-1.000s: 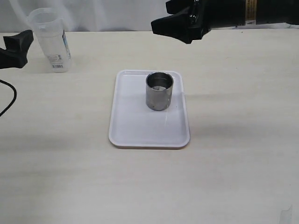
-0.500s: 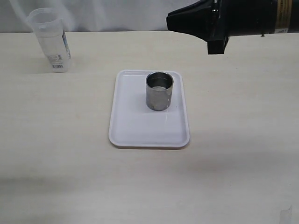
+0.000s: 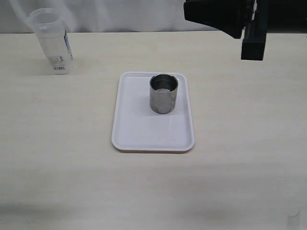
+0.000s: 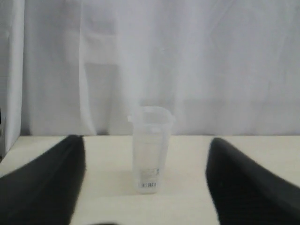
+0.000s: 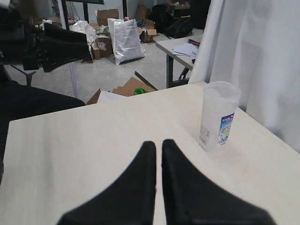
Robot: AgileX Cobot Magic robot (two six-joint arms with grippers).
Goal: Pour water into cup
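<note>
Right gripper [image 5: 158, 143] hangs above the far right of the pale wood-grain table [image 3: 249, 158], its black jaws pressed together on nothing. Left gripper [image 4: 145, 140] is outside the exterior view. Its own camera shows the jaws spread wide and empty, facing the tall translucent plastic container with a blue label [image 4: 150, 154], which stands upright at the far left, well apart from them. The short, shiny, cylindrical stainless-steel cup [image 3: 163, 93] stands upright on the far half of the flat white rectangular tray [image 3: 139, 136] in the middle of the table. Whether the water sits in the container or already in the cup cannot be told. The container looks light and thin-walled, likely to buckle under a hard squeeze, so a gentle hold across its mid-body, below the rim, seems best. The cup is rigid but smooth and may slide on the tray if nudged.
</note>
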